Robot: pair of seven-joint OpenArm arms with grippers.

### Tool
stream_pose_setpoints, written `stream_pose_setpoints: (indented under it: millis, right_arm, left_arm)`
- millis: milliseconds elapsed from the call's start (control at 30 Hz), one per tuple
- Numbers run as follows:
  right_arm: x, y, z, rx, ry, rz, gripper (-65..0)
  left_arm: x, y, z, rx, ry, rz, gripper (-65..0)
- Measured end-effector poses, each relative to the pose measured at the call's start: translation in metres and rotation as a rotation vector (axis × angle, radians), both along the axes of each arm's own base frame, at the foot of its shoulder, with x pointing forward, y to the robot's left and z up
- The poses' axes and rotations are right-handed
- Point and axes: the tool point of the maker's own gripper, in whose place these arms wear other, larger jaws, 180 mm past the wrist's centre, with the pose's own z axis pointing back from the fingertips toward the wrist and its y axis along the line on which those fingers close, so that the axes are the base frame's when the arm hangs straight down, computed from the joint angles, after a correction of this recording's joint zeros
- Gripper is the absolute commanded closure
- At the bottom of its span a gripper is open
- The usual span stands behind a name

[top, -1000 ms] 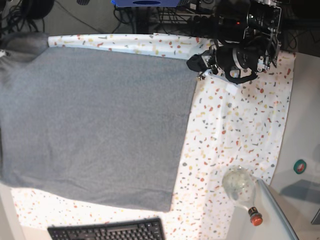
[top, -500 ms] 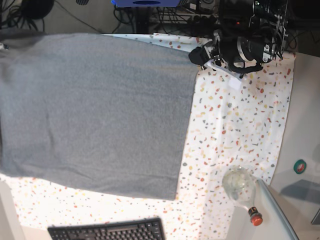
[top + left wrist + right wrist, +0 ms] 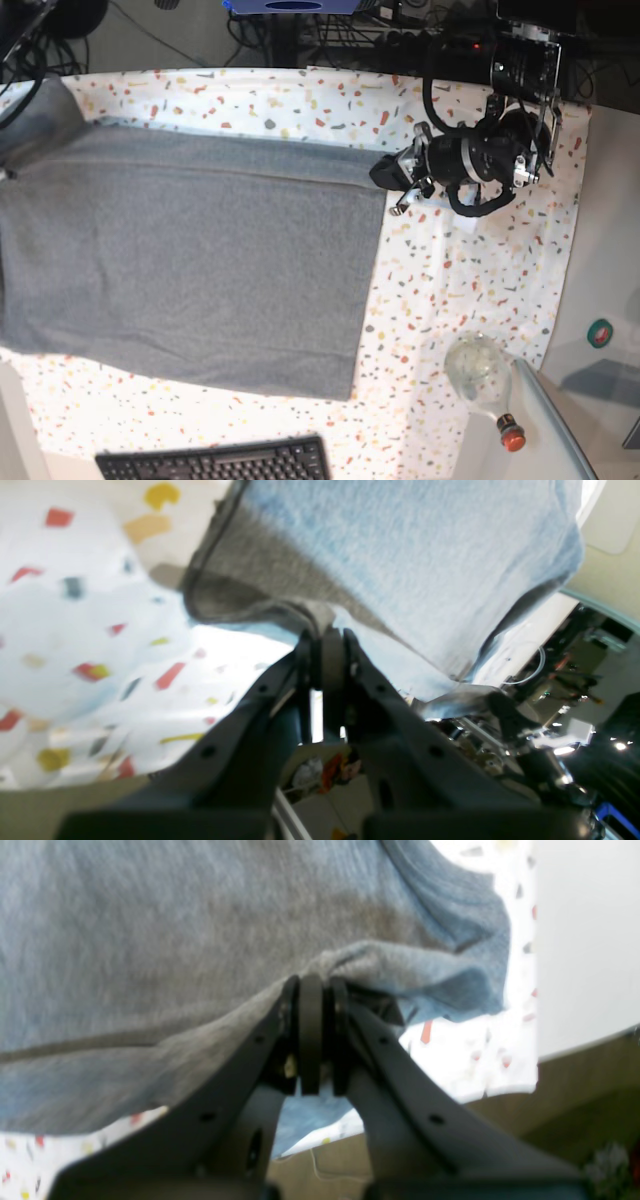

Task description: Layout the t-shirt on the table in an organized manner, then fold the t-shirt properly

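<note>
Black keyboard (image 3: 215, 462) at bottom edge of base view, partly cut off. Clear glass bottle (image 3: 482, 378) with red cap lies lower right, cap toward bottom. Small teal round object (image 3: 599, 332) near right edge. Dark cables (image 3: 250, 30) tangled along top; blue item (image 3: 290, 6) top centre.

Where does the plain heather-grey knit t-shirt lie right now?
In the base view, the plain heather-grey knit t-shirt covers the left and centre of the speckled table, its top right corner pinched by the left gripper.

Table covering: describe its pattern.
White cloth table covering speckled with small red, yellow and grey flecks; clearest in the base view.
</note>
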Motion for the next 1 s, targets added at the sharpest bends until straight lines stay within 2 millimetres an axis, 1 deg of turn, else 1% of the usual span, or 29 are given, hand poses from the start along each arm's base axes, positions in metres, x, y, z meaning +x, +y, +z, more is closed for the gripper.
stream_pose_setpoints:
  millis: [100, 167, 267, 400, 433, 567, 700, 800, 900, 1000]
  right_arm:
    - [0.011, -0.003, -0.006, 0.028, 0.006, -0.005, 0.0]
    - [0.013, -0.004, -0.009, 0.040, 0.010, -0.011, 0.0]
    - [0.018, -0.008, -0.010, 0.049, 0.017, -0.021, 0.0]
    - [0.037, -0.013, -0.008, 0.064, -0.054, -0.031, 0.0]
    - [0.039, -0.012, -0.011, 0.077, -0.054, -0.035, 0.0]
    - [0.033, -0.016, -0.020, 0.085, -0.027, -0.045, 0.0]
    - [0.036, -0.017, -0.019, 0.081, -0.053, -0.046, 0.0]
    - [0.038, -0.016, -0.019, 0.081, -0.058, -0.045, 0.0]
    - [0.038, -0.016, -0.019, 0.081, -0.058, -0.045, 0.0]
    - [0.038, -0.017, -0.019, 0.081, -0.059, -0.046, 0.0]
  left_arm:
    - [0.005, 0.001, -0.003, 0.000, 0.006, 0.008, 0.0]
    - [0.008, 0.005, -0.003, 0.001, 0.005, 0.018, 0.0]
    - [0.007, 0.013, -0.008, 0.015, 0.020, 0.029, 0.0]
    - [0.010, 0.011, -0.013, 0.013, 0.036, 0.031, 0.0]
    - [0.011, 0.010, -0.013, 0.010, 0.033, 0.031, 0.0]
    - [0.016, 0.009, -0.010, 0.006, 0.025, 0.034, 0.0]
    - [0.025, 0.013, -0.010, 0.060, -0.001, 0.022, 0.0]
    - [0.024, 0.009, -0.014, 0.088, 0.003, 0.013, 0.0]
    - [0.025, 0.004, -0.013, 0.078, 0.001, 0.012, 0.0]
    - [0.027, 0.005, -0.012, 0.079, -0.002, 0.017, 0.0]
